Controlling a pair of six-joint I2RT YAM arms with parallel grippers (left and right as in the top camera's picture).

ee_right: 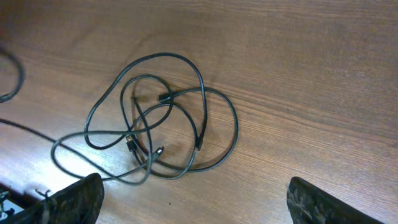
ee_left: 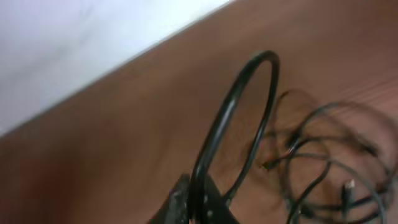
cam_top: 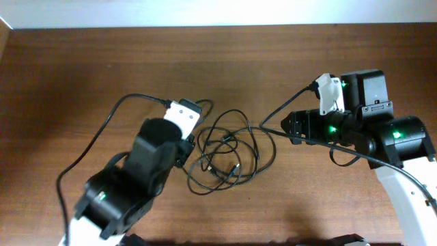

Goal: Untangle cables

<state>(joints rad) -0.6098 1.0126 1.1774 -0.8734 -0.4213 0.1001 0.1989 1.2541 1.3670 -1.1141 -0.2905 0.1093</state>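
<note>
Lying tangled, thin black cables [ee_right: 132, 142] loop across grained table [ee_right: 298, 74].

left gripper [ee_left: 195, 202]: closed tight | right gripper [ee_right: 194, 185]: jaws spread wide, pointing down

The cables [cam_top: 229, 154] lie in one tangled heap on the table [cam_top: 68, 68], near its middle, between the two grippers. The left gripper [cam_top: 192, 141] hangs above the heap's left edge, with one loop rising from its tip. The right gripper [cam_top: 290, 128] is near the heap's right side, not touching it.
</note>
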